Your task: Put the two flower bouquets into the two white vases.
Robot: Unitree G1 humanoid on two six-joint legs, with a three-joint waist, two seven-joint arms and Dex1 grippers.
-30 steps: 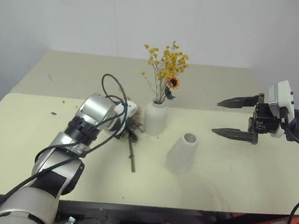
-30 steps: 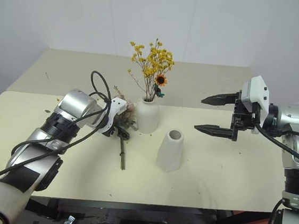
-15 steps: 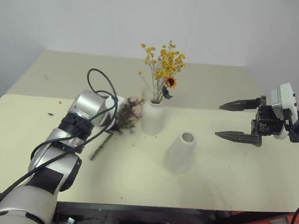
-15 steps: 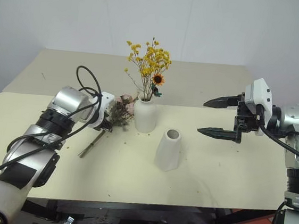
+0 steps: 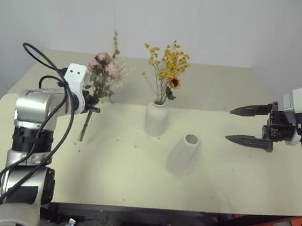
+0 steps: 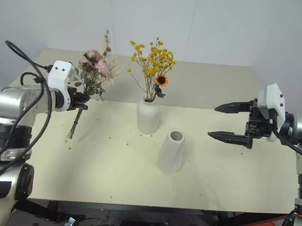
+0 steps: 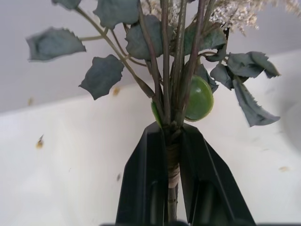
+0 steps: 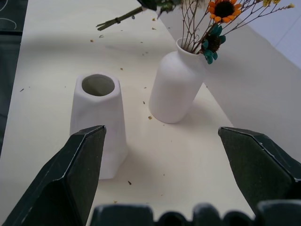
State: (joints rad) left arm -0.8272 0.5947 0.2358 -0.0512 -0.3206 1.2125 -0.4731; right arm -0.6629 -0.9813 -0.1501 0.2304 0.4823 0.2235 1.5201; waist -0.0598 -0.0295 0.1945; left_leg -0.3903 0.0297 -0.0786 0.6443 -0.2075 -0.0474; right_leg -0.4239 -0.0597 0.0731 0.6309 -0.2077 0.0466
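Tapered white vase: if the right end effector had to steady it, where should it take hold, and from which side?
Probably the upper body just under the mouth, from the robot's right. The tapered vase stands upright and narrows upward, and the open right end effector faces it from that side, fingers side by side, so the wrist would need no rolling.

Cream table (image 5: 228, 202) (petal-flecked), plain white wall (image 5: 230, 24)

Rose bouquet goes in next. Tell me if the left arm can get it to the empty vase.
Probably yes. The left gripper holds the rose bouquet clear of the table, and the empty vase stands upright, mouth open, nothing between them; the filled vase sits just behind that path.
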